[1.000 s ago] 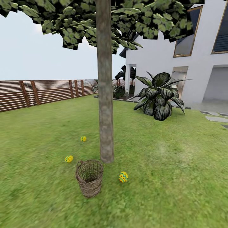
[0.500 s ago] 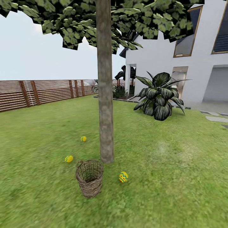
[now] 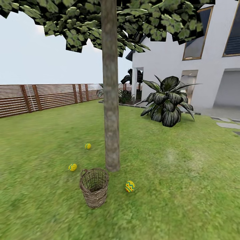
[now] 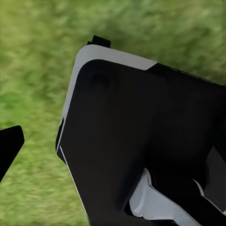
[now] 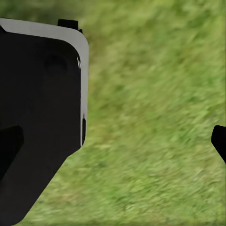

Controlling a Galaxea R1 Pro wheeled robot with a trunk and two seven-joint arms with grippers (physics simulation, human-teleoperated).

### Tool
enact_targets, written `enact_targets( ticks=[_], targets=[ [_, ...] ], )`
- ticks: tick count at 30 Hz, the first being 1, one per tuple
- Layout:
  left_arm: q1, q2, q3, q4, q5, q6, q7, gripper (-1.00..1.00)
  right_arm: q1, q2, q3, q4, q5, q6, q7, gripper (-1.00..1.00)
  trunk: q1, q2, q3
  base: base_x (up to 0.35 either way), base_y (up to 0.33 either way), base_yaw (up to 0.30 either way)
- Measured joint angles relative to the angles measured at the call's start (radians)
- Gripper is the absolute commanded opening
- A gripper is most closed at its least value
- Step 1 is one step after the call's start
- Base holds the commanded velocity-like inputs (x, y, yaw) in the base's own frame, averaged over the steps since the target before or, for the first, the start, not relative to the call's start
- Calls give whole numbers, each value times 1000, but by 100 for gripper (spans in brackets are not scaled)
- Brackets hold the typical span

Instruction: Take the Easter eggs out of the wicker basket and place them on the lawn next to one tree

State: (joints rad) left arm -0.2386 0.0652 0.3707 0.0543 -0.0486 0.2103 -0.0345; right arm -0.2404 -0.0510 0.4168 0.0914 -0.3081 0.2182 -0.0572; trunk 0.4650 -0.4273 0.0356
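Low centre of the head view, an empty-looking wicker basket [image 3: 94, 187] stands upright on the lawn [image 3: 186, 186]. Three Easter eggs lie around the tree [image 3: 111, 100] trunk: one right of the basket [image 3: 130, 186], one left [image 3: 72, 167], one farther back [image 3: 87, 146]. Behind stand a slatted fence [image 3: 40, 97], a broad-leaved plant [image 3: 167, 101] and a white house [image 3: 186, 50]. In the wrist views, black robot body [image 4: 150, 150] over grass; I cannot tell either gripper's state.

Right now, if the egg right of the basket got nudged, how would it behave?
The egg is rounded and lies loose on the lawn, so it would probably roll, likely in a wobbly curve given its egg shape. The short grass may stop it soon. Its surface looks smooth, so it could slip in the fingers.
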Motion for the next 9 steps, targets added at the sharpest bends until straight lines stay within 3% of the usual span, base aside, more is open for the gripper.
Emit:
enact_targets(
  ticks=[9],
  targets=[
    [0,0,0,0,0,0,0,100,0,0,0,0,0,0,0,100,0,0,0,0,0,0]
  ],
)
